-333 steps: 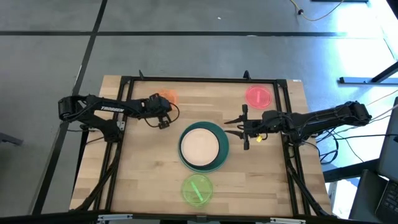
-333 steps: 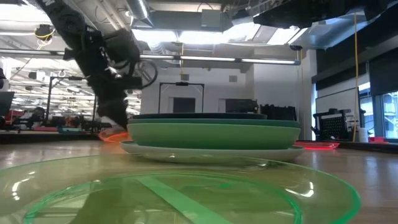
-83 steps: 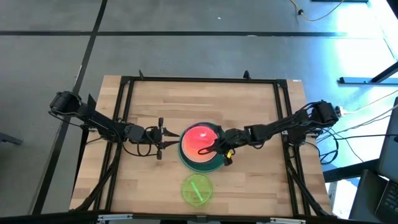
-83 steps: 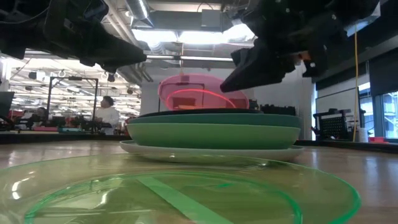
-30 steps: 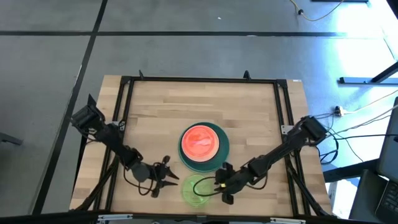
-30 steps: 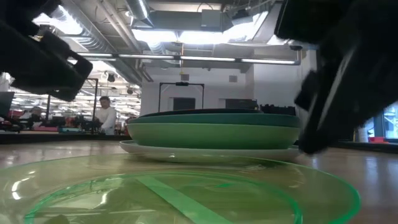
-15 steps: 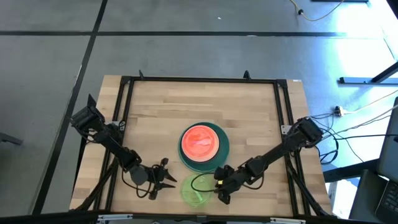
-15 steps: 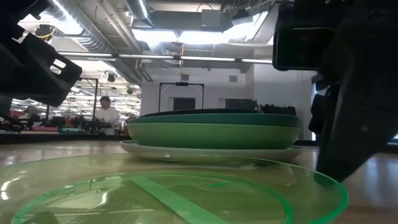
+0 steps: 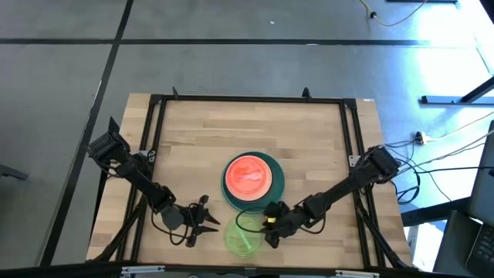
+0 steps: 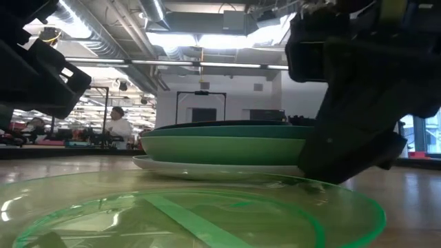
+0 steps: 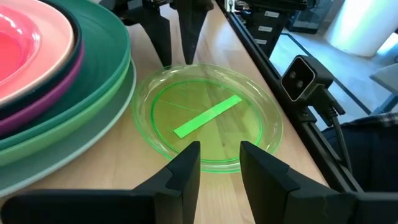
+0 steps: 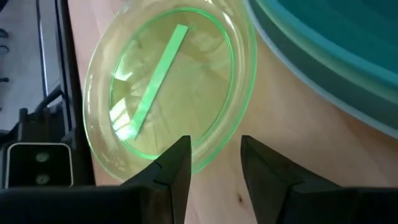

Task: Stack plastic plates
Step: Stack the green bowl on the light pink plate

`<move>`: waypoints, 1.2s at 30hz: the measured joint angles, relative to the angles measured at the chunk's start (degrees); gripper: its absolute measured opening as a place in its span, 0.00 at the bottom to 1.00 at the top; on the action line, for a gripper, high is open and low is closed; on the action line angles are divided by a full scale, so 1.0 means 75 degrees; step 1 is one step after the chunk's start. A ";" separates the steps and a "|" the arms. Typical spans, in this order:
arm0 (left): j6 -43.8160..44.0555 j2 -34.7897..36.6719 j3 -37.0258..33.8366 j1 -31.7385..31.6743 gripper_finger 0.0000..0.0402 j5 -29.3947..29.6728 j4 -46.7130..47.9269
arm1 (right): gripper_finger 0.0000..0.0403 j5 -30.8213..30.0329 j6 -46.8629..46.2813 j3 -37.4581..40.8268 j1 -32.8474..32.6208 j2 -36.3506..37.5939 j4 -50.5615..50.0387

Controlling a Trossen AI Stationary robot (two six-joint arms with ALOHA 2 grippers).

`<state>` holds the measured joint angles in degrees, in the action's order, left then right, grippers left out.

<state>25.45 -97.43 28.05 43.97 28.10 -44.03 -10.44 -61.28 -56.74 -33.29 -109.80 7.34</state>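
Observation:
The lime plate lies flat on the wood near the table's front edge, a green strip across its middle. Just behind it stands the stack of plates, green and teal below and a pink-red plate on top. My left gripper stands open at the lime plate's left rim. My right gripper stands open at its right rim. My left gripper's fingertips show over the lime plate's left rim, coming level from the table's left; I cannot tell whether they touch it. My right gripper slants down from the table's right, both fingertips at the plate's right rim. The gripper hides the meeting place. The plate lies on the table.
A black frame runs around the table, with a small camera on the near rail. Bare wood lies on the far half of the table. A person stands in the room far behind.
My right gripper has come toward the table's front edge, up to the lime plate's right rim. The plate has shifted a little on the table. My left gripper has come beside the plate's left rim.

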 joint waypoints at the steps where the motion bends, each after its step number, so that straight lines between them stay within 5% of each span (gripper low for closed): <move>1: -0.0002 0.0000 0.0000 0.0000 0.27 0.0001 0.0000 | 0.33 0.0013 0.0006 0.0000 -0.0007 -0.0014 0.0042; 17: 0.0166 0.0003 -0.0006 0.0000 0.27 -0.0029 0.0158 | 0.33 0.0000 0.0229 -0.0005 -0.0013 -0.0494 0.0798; 23: 0.0594 0.0003 0.0016 0.0086 0.27 -0.0619 0.0689 | 0.33 -0.0187 0.0431 -0.0002 -0.0016 -0.0504 0.0844; 30: 0.0596 -0.0158 0.0968 0.0400 0.26 -0.0868 0.3001 | 0.33 -0.0419 0.0601 -0.0002 -0.0016 -0.0513 0.0876; 36: 0.0321 -0.1288 0.1913 0.0254 0.26 -0.1100 0.3056 | 0.33 -0.0478 0.0467 -0.0002 -0.0007 -0.0516 0.0893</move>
<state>27.86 -107.09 42.40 45.87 19.84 -21.11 -14.02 -57.78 -56.75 -33.34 -113.67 14.04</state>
